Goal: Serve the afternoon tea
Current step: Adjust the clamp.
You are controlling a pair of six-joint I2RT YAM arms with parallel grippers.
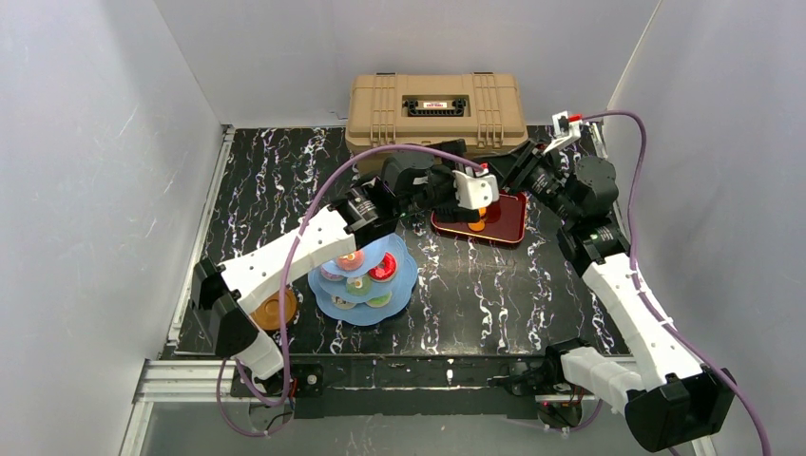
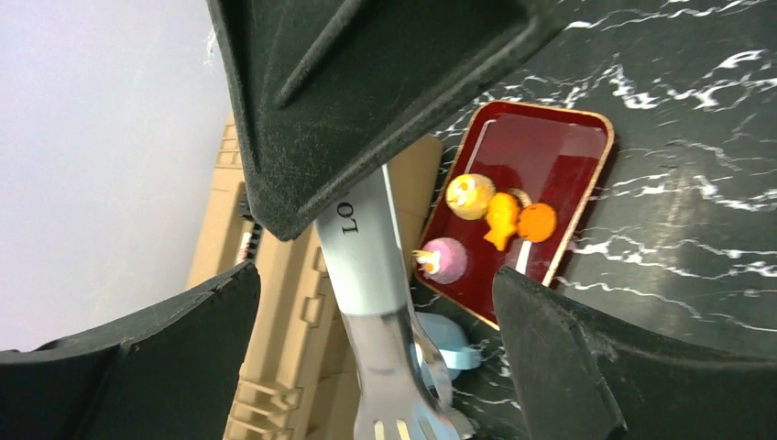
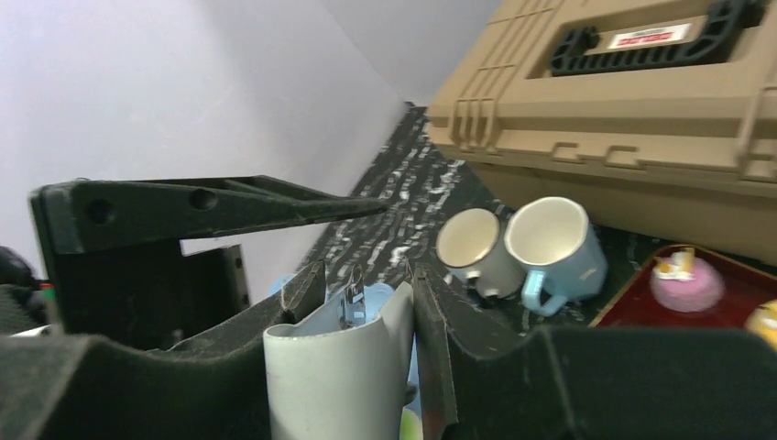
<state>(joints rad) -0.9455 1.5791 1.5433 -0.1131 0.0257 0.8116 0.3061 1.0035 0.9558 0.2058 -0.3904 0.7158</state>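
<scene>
The light-blue cake stand (image 1: 366, 275) holds several toy donuts at the front centre. More toy cakes (image 2: 470, 195) lie on the dark-red tray (image 2: 541, 147). A white mug (image 3: 472, 240) and a light-blue mug (image 3: 554, 240) stand side by side before the toolbox. My right gripper (image 3: 366, 293) is shut on the bent end of the metal tongs (image 3: 339, 376), above the tray's far edge. My left gripper (image 2: 376, 312) is open, its fingers (image 2: 550, 348) wide on either side of the tongs' blades (image 2: 366, 266) without touching them.
The tan toolbox (image 1: 435, 109) stands at the back centre, just behind both grippers. A brown saucer (image 1: 276, 309) lies at the front left beside the left arm's base. White walls close in the table on three sides.
</scene>
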